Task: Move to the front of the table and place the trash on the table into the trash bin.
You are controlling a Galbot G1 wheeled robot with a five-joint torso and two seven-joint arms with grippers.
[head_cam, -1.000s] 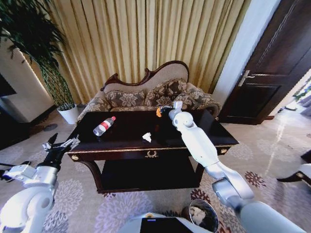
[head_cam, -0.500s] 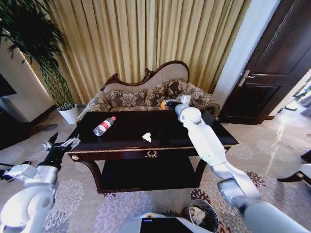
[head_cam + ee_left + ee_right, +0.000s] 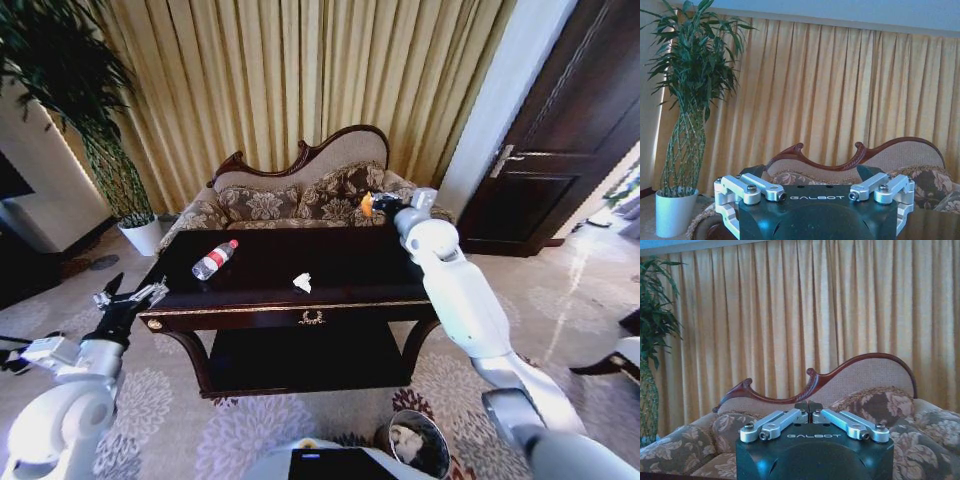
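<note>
Right gripper (image 3: 376, 203) raised w/ orange bit (image 3: 366, 204)

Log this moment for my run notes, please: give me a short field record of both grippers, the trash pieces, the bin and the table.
right gripper: raised over the table's far right side, shut on the orange bit
left gripper: open, holding nothing, off the table's left front corner
table: dark glossy top, gold trim, lower shelf
bottle: lying on its side, left part of the tabletop, red cap
paper scrap: white, near the middle of the tabletop
trash bin: on the carpet in front of the table, white crumpled paper inside
</note>
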